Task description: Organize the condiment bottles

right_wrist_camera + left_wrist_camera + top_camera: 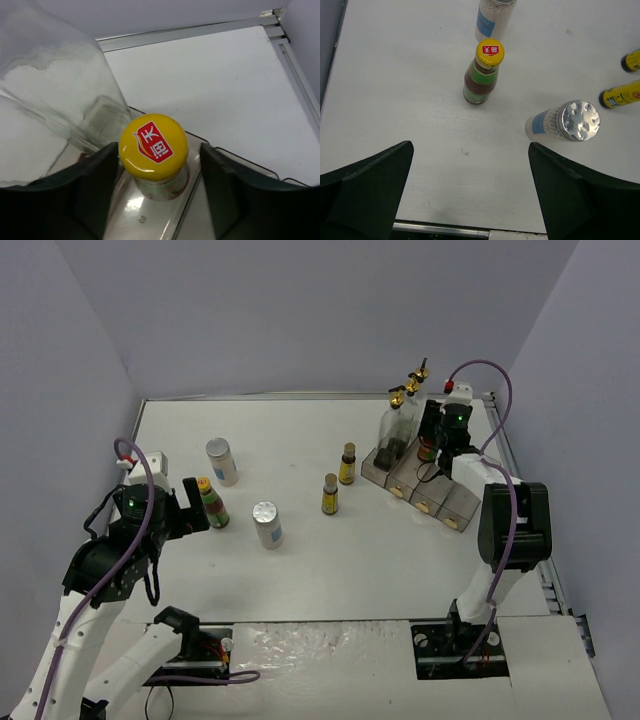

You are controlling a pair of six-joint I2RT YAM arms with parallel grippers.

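A red-sauce bottle with a yellow cap [153, 146] stands in a compartment of the clear rack [186, 212], beside a tall clear glass bottle [55, 100]. My right gripper [157, 167] straddles its neck, open, with a gap at the right finger. On the table, a second red-sauce bottle [482, 75] stands upright ahead of my wide-open left gripper [470, 165], which holds nothing. Two white shakers [222, 460] [267, 524] and two small dark yellow-labelled bottles [348, 464] [330, 494] stand loose mid-table. Gold-pourer glass bottles [400, 420] cluster at the rack's far end.
The rack [455, 510] runs diagonally at the right, its near compartments holding nothing that I can see. A metal rail edges the table on the right. The nearer shaker [565, 122] stands close to my left gripper's right finger [580, 195].
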